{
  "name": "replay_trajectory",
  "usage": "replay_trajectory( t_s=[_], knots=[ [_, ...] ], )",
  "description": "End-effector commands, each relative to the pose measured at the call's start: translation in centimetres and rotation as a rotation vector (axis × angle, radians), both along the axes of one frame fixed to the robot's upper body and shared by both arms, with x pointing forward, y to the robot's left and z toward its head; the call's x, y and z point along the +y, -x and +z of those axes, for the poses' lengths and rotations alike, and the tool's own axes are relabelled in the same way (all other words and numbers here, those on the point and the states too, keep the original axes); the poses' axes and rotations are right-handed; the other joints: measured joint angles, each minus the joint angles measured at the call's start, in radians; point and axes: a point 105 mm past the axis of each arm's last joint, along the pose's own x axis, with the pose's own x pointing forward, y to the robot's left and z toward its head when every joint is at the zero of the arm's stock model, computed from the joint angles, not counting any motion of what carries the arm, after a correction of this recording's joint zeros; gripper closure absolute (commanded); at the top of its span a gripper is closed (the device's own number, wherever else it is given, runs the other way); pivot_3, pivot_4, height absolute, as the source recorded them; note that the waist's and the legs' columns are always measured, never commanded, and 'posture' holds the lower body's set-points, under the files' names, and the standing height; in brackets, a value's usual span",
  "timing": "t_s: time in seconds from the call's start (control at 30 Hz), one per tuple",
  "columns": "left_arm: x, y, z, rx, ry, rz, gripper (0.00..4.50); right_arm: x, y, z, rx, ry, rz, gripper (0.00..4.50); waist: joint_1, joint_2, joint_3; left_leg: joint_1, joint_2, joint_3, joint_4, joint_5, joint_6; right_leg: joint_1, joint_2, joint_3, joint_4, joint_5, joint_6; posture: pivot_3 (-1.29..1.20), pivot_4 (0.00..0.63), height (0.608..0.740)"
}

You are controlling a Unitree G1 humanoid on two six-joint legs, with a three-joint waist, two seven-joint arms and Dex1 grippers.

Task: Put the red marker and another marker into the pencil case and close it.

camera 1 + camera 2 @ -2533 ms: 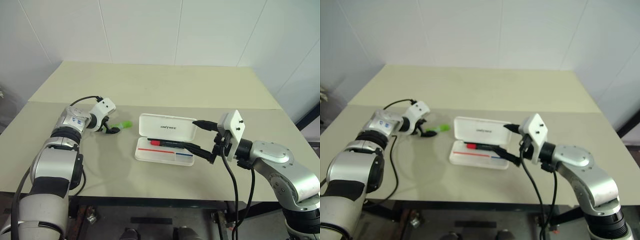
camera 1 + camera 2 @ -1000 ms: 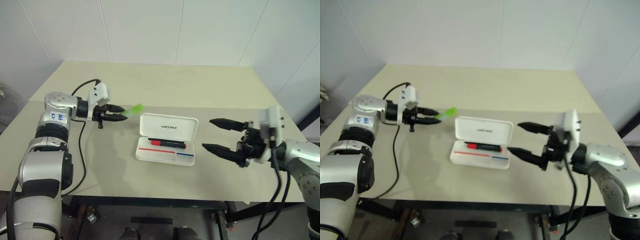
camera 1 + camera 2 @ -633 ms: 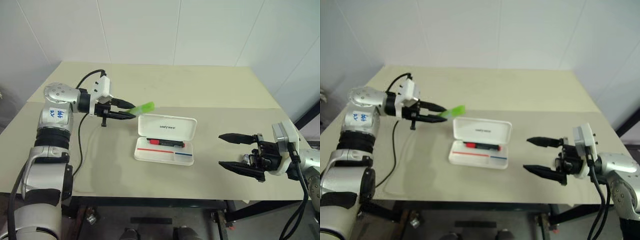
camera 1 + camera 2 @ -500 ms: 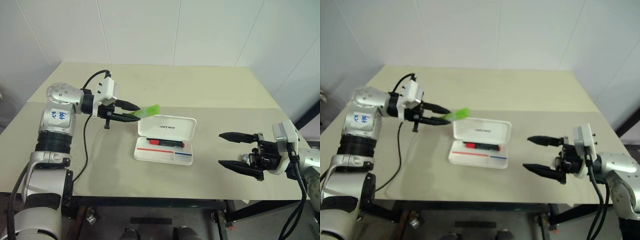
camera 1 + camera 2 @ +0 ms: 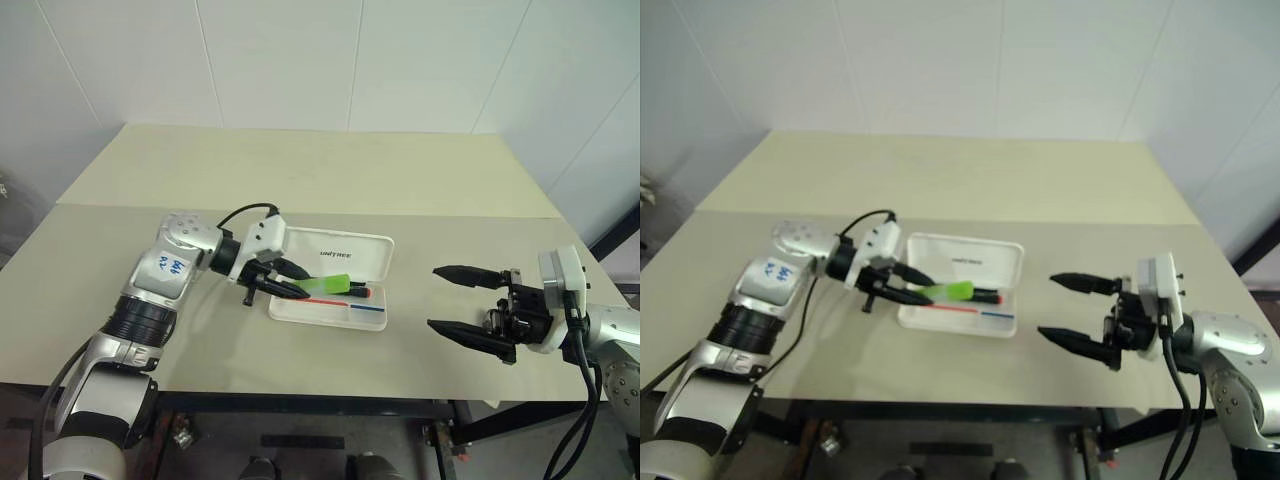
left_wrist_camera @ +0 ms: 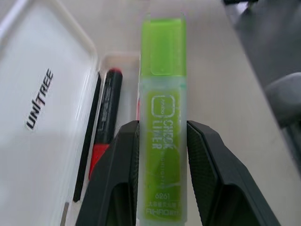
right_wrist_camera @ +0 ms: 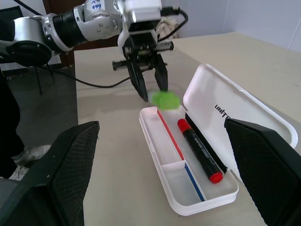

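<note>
While the pencil case [image 5: 335, 283] lies open near the middle of the beige tabletop [image 5: 300, 170], its lid [image 5: 338, 255] leans back on the far side and its shallow tray [image 5: 330, 312] faces up on the near side. The red marker [image 7: 200, 149] rests lengthwise inside the tray, along the hinge side, beside a thin red-and-blue inner stripe [image 7: 181, 159]. The left pincer [image 5: 292, 281] reaches in from the left, pointing right and slightly down, its two black fingers [image 6: 115, 181] clamped on the sides of the green marker [image 6: 162, 122]. That marker is held above the left part of the tray, its cap end pointing right, just near of the red marker; whether it touches the case cannot be told. The right pincer [image 5: 458, 302] hangs well to the right of the case, pointing left, its fingers spread wide and holding nothing.
</note>
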Motion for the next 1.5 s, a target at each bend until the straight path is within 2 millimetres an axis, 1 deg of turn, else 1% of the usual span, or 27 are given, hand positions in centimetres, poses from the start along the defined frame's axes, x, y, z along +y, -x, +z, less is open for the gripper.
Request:
replay_trajectory(
  t_s=[0.03,0.17,0.33,0.63,0.73,1.0,1.07,1.13,1.33,1.37,1.5],
  knots=[
    [-1.1,-0.2,-0.4,-0.006,-0.008,0.000,3.35,0.4,0.5,0.6,-0.050,-0.003,0.006,0.00,0.000,0.000,0.000,0.000,0.000,0.000,0.000,0.000,0.000,0.000,0.000,0.000,0.000,0.000,0.000,0.00,0.150,0.740],
    [-1.9,0.1,-1.2,0.003,-0.044,-0.028,3.35,0.4,0.6,0.6,-0.051,-0.008,-0.008,0.00,-0.002,0.000,0.000,0.000,0.000,0.001,0.000,0.000,0.000,0.000,0.000,0.001,-0.001,0.000,0.000,0.00,0.150,0.740],
    [-1.7,0.0,-2.0,-0.019,-0.097,-0.050,3.35,0.4,0.7,0.4,-0.053,-0.009,-0.024,0.00,-0.001,0.000,0.000,0.000,0.000,0.001,0.000,0.000,0.000,0.000,0.001,0.002,0.000,0.000,0.000,0.00,0.150,0.740],
    [-0.5,-1.8,-1.6,-0.064,-0.150,-0.006,3.35,0.1,1.0,0.1,-0.049,-0.009,-0.049,0.00,-0.001,0.000,0.000,0.000,0.000,0.001,0.000,0.000,0.000,0.000,0.002,0.002,-0.001,0.000,0.000,0.00,0.150,0.740],
    [-0.4,-1.9,-1.4,-0.070,-0.150,-0.018,3.35,0.1,0.9,0.1,-0.050,-0.009,-0.054,0.00,-0.001,0.000,0.000,0.000,0.000,0.001,-0.001,0.000,0.000,0.000,0.001,0.002,-0.001,0.000,0.000,0.00,0.150,0.740],
    [-1.2,-1.7,-1.4,-0.068,-0.143,-0.055,3.35,0.0,0.9,0.0,-0.051,-0.007,-0.063,0.00,-0.001,0.000,0.000,0.000,0.000,0.001,0.000,0.000,0.000,0.000,0.002,0.002,-0.001,0.000,0.000,0.00,0.150,0.740],
    [-1.4,-1.7,-1.4,-0.068,-0.141,-0.058,2.63,0.0,0.9,0.0,-0.051,-0.007,-0.066,0.00,-0.001,0.000,0.000,0.000,0.000,0.001,-0.001,0.000,0.000,0.000,0.002,0.002,-0.001,0.000,0.000,0.00,0.150,0.740],
    [-1.5,-1.6,-1.5,-0.066,-0.143,-0.064,2.14,-0.1,1.0,0.0,-0.051,-0.007,-0.068,0.00,-0.001,0.000,0.000,0.000,0.000,0.001,-0.001,0.000,0.000,0.000,0.002,0.002,-0.001,0.000,0.000,0.00,0.150,0.740],
    [-1.3,-1.7,-1.7,-0.060,-0.152,-0.049,0.12,-0.2,1.0,-0.1,-0.050,-0.007,-0.079,0.00,-0.001,0.000,0.000,0.000,0.000,0.001,0.000,0.000,0.000,0.000,0.002,0.002,-0.001,0.000,0.000,0.00,0.150,0.740],
    [-1.3,-1.7,-1.6,-0.060,-0.151,-0.047,0.04,-0.2,1.0,-0.1,-0.050,-0.008,-0.080,0.00,-0.001,0.000,0.000,0.000,0.000,0.001,0.000,0.000,0.000,0.000,0.002,0.002,-0.001,0.000,0.000,0.00,0.150,0.740],
    [-1.1,-1.7,-1.6,-0.063,-0.151,-0.047,0.04,-0.2,0.9,-0.1,-0.049,-0.008,-0.083,0.00,-0.001,0.000,0.000,0.000,0.000,0.001,0.000,0.000,0.000,0.000,0.002,0.002,-0.001,0.000,0.000,0.00,0.150,0.740]
  ],
)
